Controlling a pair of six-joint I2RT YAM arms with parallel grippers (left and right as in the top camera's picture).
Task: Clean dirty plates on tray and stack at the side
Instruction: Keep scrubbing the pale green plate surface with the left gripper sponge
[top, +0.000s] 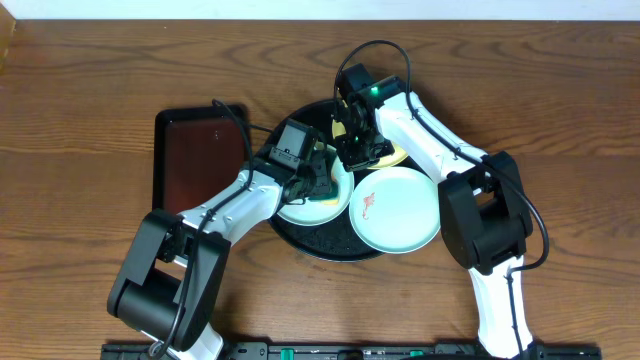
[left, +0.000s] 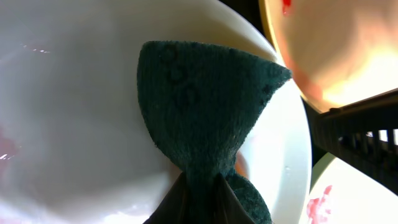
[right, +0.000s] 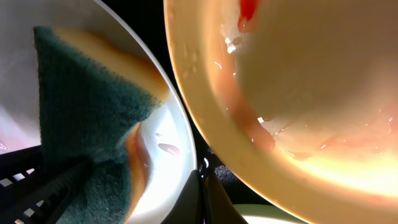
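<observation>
Overhead, L to R: brown tray (top: 195, 160) lies on the desk (top: 80, 90) at left-centre, apart from the plates. The L arm comes up from lower left to frame centre.

Left end effector (left: 199, 196) is closed tight on a dark green sponge (left: 205, 106), pinched around its middle. The sponge fans out flat onto the left plate (left: 68, 124), a pale one w/ faint pink marks at its left edge. That plate sits on the left half of the black tray (top: 320, 240), centre frame.

Right end effector (right: 205, 196) is fully closed, tip at bottom-centre of the R wrist view, just beside the left plate's rim. Can't tell if it pinches the rim or only touches it.

Yellow plate (right: 311, 93) is upper right on the tray, under the R arm, wet-looking, w/ a red smear (right: 249, 9) at the top edge of the view.

Right plate (top: 400, 215), pale mint, rests on the tray's lower right, overhanging the rim. It has a red-orange smear (top: 367, 205) left of its centre. All 3 plates are on the tray, close together.
</observation>
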